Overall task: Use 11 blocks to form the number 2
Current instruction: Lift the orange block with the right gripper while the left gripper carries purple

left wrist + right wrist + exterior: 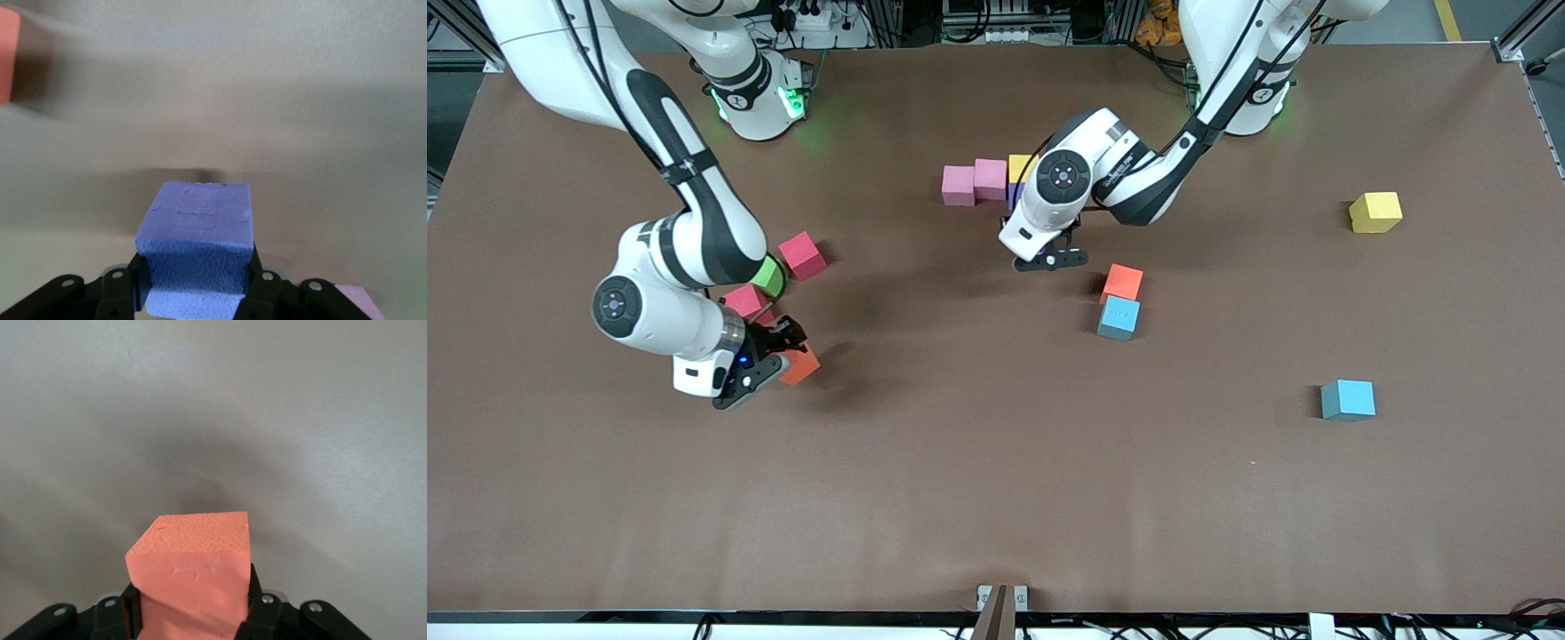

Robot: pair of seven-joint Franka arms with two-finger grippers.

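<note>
Blocks: purple block [197,250] pinched in left end effector [1052,259], up over desk [996,498] beside the orange block [1122,283] w/ a light blue block [1119,317] touching it, nearer front cam. Right end effector [769,364] pinches another orange block [193,583] toward right arm's end, well apart from that pair. Pink blocks [974,183] + yellow one sit farther from cam; other yellow block [1375,212] & light blue block [1348,399] toward left arm's end

Two blocks [975,182] touching in a row, another pair [1120,302] nearer the camera, lone blocks [1375,212] toward the left arm's end
</note>
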